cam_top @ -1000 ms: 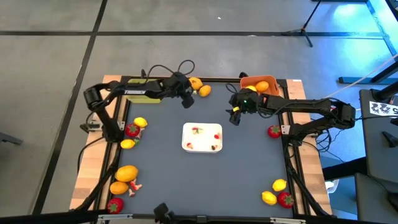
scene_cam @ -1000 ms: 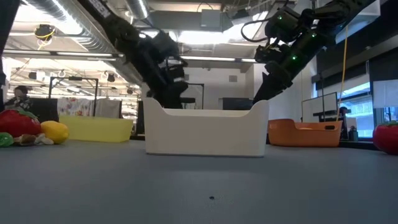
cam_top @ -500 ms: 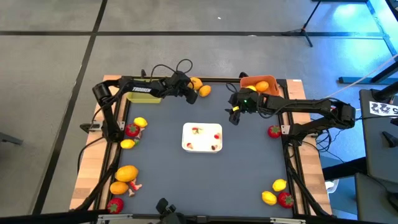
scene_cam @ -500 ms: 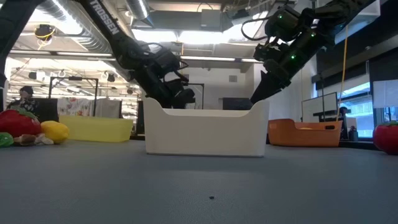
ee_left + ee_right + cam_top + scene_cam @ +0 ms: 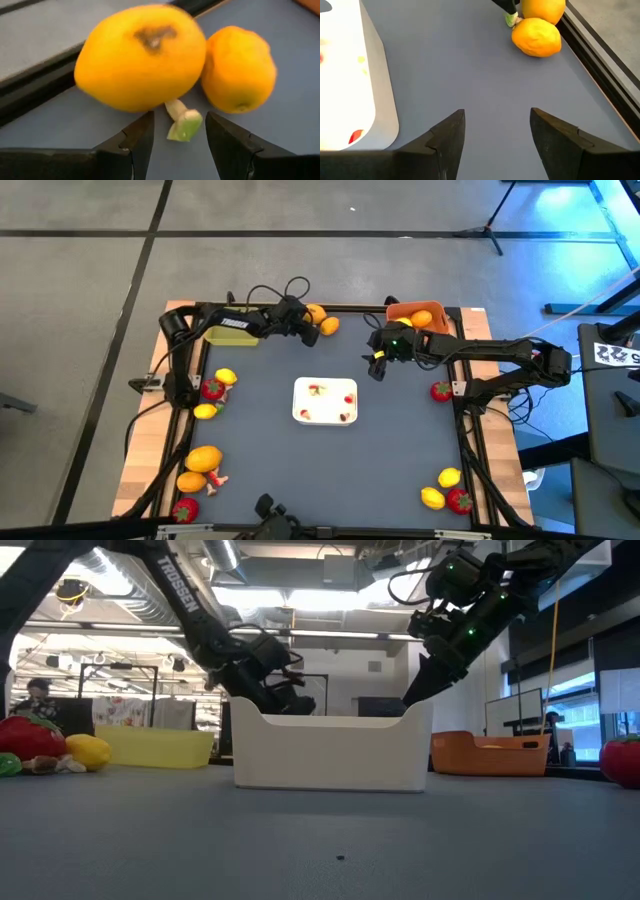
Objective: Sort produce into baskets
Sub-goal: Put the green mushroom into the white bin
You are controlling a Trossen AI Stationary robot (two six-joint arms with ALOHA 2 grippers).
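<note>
Left hand (image 5: 177, 132) open, empty, nosed up to two yellow-orange toy citrus fruits (image 5: 320, 319) at tabletop 12 o'clock. Should centre on small green-tipped piece, then close. Right hand (image 5: 496, 132) open, waiting near orange tub (image 5: 437, 311).

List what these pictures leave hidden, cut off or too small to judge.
- Yellow-green square basket: high view, mostly under the left arm, contents hidden.
- Orange square basket: low view, its wall hides the inside.
- Deep white rectangular bin: high view, pieces inside too small to identify.
- Small green scrap: left wrist view, blurred, between the open left gripper fingers; contact unclear.
</note>
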